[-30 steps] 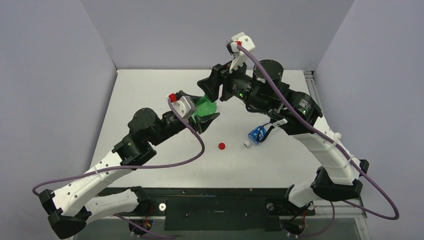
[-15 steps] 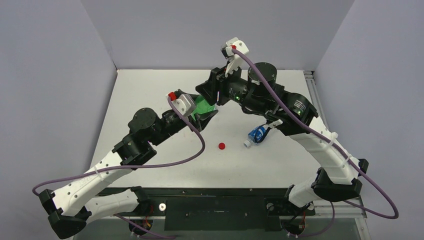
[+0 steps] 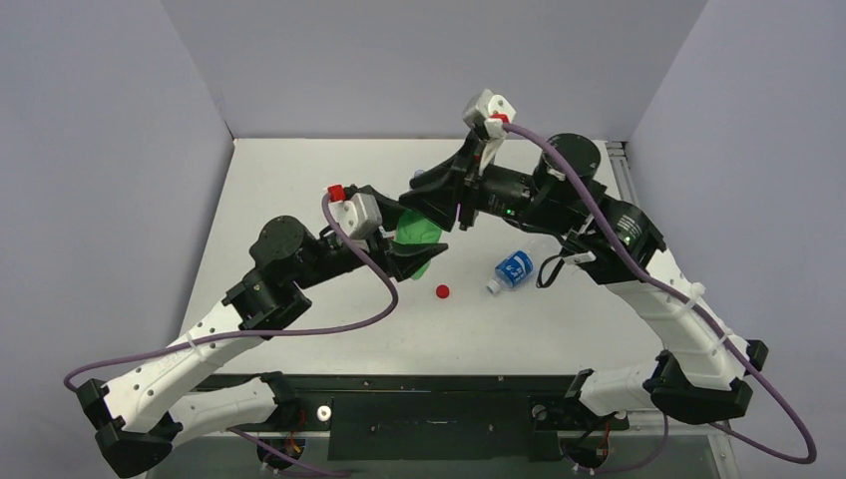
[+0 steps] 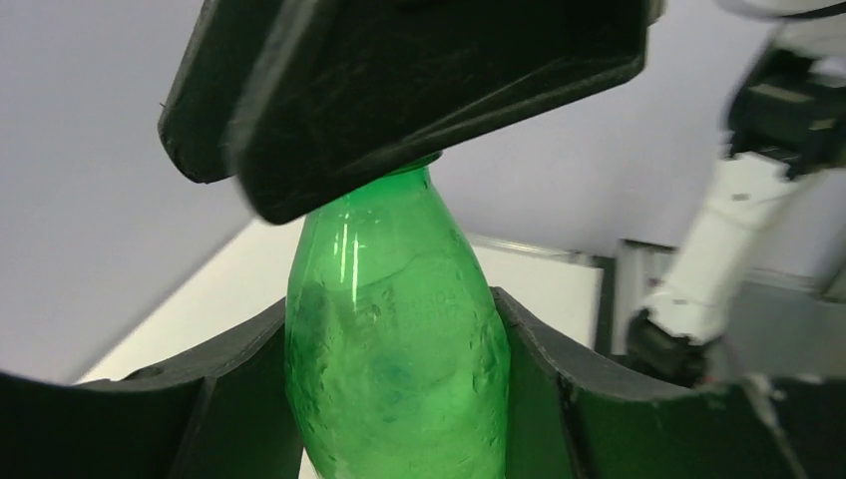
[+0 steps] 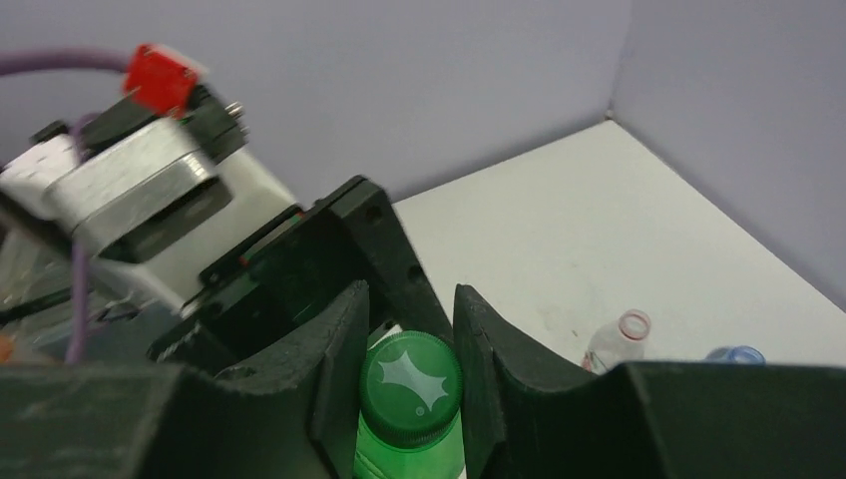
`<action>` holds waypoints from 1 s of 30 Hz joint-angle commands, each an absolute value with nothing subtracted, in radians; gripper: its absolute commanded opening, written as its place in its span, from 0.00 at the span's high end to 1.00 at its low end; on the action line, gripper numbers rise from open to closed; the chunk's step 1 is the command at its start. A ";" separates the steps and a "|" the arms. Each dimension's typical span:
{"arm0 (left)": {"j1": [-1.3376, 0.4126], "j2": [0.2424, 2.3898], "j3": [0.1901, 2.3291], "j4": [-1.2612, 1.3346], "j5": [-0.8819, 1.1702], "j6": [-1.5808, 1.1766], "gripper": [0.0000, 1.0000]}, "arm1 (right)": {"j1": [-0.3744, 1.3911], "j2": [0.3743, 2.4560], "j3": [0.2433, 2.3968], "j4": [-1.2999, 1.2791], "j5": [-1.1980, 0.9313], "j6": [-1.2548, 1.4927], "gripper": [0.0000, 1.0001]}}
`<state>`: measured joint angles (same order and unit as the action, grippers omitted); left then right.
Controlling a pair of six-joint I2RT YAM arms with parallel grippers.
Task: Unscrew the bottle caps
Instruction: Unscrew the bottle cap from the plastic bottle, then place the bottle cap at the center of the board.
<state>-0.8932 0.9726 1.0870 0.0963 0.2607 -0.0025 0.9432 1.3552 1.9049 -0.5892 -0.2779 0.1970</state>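
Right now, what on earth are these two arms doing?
The left gripper holds the green bottle by its body, while the right gripper is clamped on its green cap, apparently to twist it off. A loose red cap and a blue-labelled bottle on its side lie on the table nearby.

White matte table (image 3: 299,180), boxed in on three sides by plain lavender-grey panels. Behind the table, a bare back wall (image 3: 429,60); along the table's left edge, a left wall (image 3: 90,180); along its right edge, a right wall (image 3: 758,150), all meeting in straight corners. Between the table's right edge and the right wall, a slim metal rail (image 3: 619,165). At the table's near edge, a dark mounting strip (image 3: 419,409). Soft, even light over the table, with only faint, blurred shadows on its surface.
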 commanded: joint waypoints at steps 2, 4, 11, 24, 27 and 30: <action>-0.899 0.967 1.149 0.227 0.803 -0.239 1.00 | 0.875 1.215 1.767 -0.256 -0.850 0.216 1.00; -0.918 0.971 1.169 0.219 0.924 -0.251 1.00 | 0.849 1.201 1.728 -0.135 -0.951 0.298 1.00; -0.926 0.974 1.189 0.215 0.988 -0.223 1.00 | 0.802 1.207 1.715 -0.156 -0.992 0.308 0.98; -0.845 0.949 1.116 0.189 0.717 -0.121 1.00 | 0.776 1.168 1.744 -0.414 -0.600 0.178 0.78; -0.824 0.933 1.062 0.185 0.625 -0.079 1.00 | 0.774 1.158 1.734 -0.402 -0.535 0.201 0.76; -0.791 0.922 1.020 0.199 0.575 -0.062 1.00 | 0.770 1.164 1.744 -0.434 -0.402 0.214 0.97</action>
